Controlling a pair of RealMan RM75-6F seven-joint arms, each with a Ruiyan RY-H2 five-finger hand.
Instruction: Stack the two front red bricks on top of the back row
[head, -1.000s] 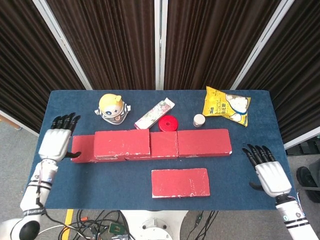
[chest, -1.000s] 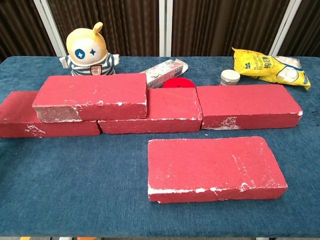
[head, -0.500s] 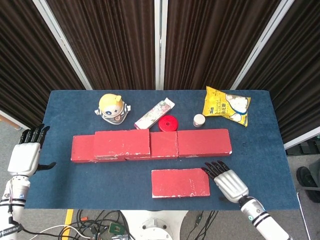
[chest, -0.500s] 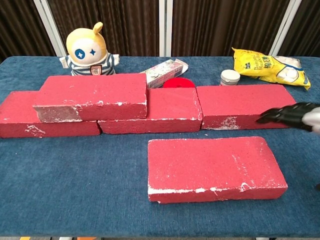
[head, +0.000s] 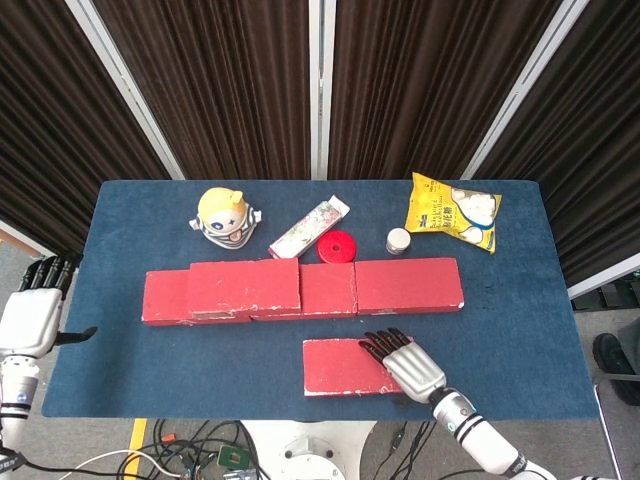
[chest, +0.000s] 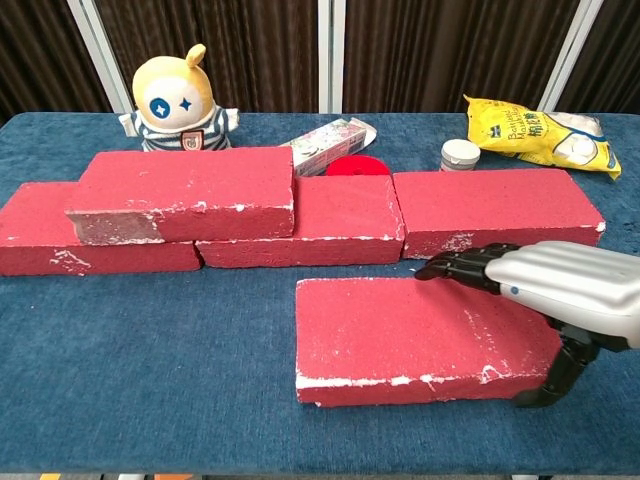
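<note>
Nearest the bench's (head: 120, 370) front edge, the right hand (head: 413, 368) (chest: 560, 285) is lying flat over the right end of the front brick (head: 345, 366) (chest: 400, 335), palm down. Its fingers (chest: 465, 266) are stretching out straight across the brick's top w/ the thumb hanging down past the front edge; nothing is being gripped yet.

Off the bench's left edge, the left hand (head: 33, 315) is hovering w/ fingers up and apart, holding nothing.

Behind the front brick, the back row (head: 408, 285) (chest: 495, 212) is running left to right across mid-bench. A stacked brick (head: 243, 288) (chest: 185, 195) is already sitting on top of the row's left part, bridging two bricks below.

Just behind the row, a red lid (head: 336, 247), a small white jar (head: 398, 240) and a patterned box (head: 309, 227) are sitting near centre. Further back-left a yellow plush toy (head: 225, 215) (chest: 180, 100) is standing; back-right, a yellow snack bag (head: 453, 211) (chest: 540, 135) is lying flat.
</note>
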